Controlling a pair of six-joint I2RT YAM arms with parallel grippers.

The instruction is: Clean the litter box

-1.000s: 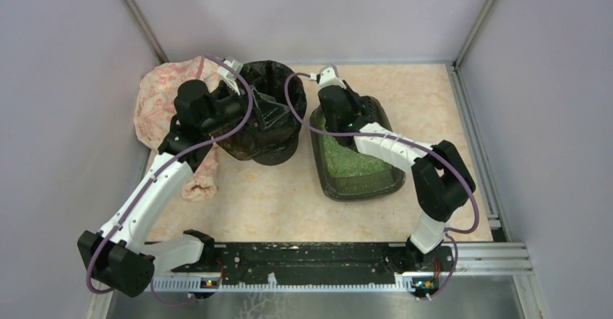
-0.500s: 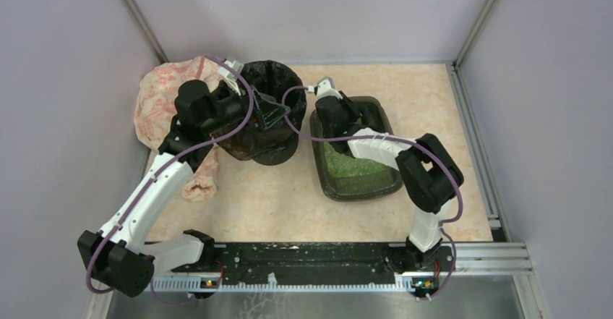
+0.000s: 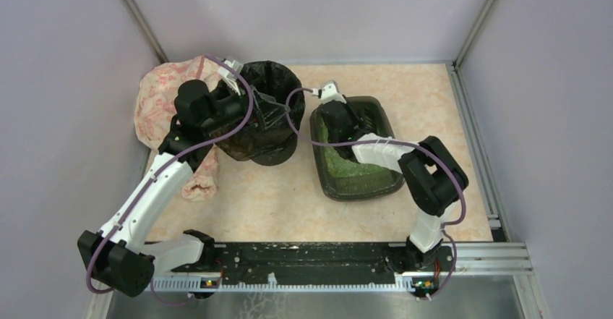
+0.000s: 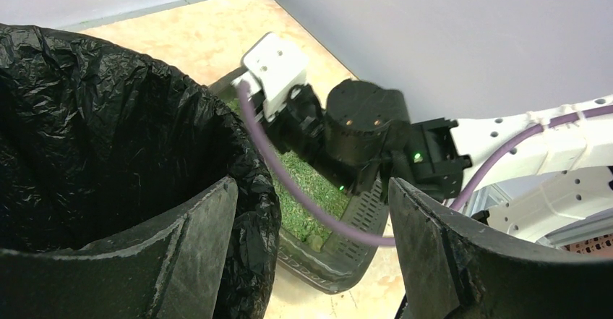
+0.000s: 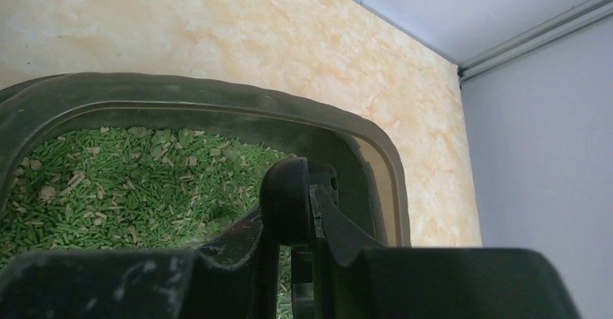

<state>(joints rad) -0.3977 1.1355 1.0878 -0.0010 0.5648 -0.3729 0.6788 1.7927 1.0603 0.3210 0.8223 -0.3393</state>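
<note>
Locate the litter box (image 3: 363,193) right of centre on the marbled beige table (image 3: 275,210), long axis running away from the arm bases, just beside the bin (image 3: 278,152) yet apart from it; note a shallow dark grey-green plastic tray, corners rounded, lip raised, filled with green litter (image 5: 108,189) in short rough pellets and paler crumbs.

Find the right gripper (image 5: 293,254) low over the far end of the tray, fingers drawn together on the slim, round-ended dark handle of a scoop (image 5: 288,200); in the left wrist view, make out a slotted blade (image 4: 366,207) down at the pellets beneath that wrist. Judge the step in hand as scooping: tool gripped, blade at the litter, load not discernible.

For the next move, by judgement only: rake shallowly through the pellets; lift level to sift loose grains through the slots; swing left across the gap; tip over the bin mouth, clear of the tray lip.

Further on, find the left gripper (image 4: 312,210) at the right-hand rim of the bin, jaws wide apart and gripping nothing, one finger over the inside, the other outside; contact with the rim not discernible. Note the round bin lined with a crinkled, glossy black bag (image 4: 108,116); far left, a soft pink-patterned cloth (image 3: 155,102) slumped by the left wall.
</note>
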